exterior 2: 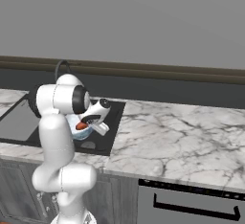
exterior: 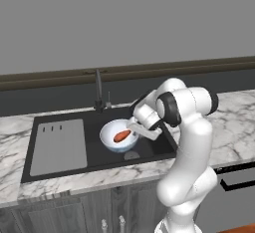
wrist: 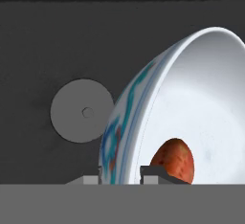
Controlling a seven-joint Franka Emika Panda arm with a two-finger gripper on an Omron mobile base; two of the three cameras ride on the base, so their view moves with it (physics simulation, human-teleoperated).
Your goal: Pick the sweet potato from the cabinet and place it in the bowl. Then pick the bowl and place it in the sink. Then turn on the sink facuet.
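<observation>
The white bowl [exterior: 112, 138] with a blue-patterned outside hangs over the black sink [exterior: 152, 146], just left of its round drain [exterior: 132, 155]. The reddish-orange sweet potato [exterior: 121, 136] lies inside the bowl. My gripper [exterior: 130, 127] is shut on the bowl's right rim, one finger inside and one outside. In the hand view the rim runs between the fingertips [wrist: 155, 173], with the bowl [wrist: 196, 94], sweet potato [wrist: 175, 160] and drain [wrist: 83, 110] ahead. The thin black sink faucet [exterior: 98, 90] stands behind the basin. From the right, the bowl [exterior 2: 79, 131] shows below the gripper [exterior 2: 88, 120]. The cabinet is in view.
A grey ribbed drainboard [exterior: 59, 146] covers the sink's left part. White marble counter [exterior 2: 182, 137] stretches to the right of the basin. Grey base cabinet doors [exterior: 99, 207] sit under the counter, and a dark appliance front with a bar handle [exterior 2: 191, 208] is at lower right.
</observation>
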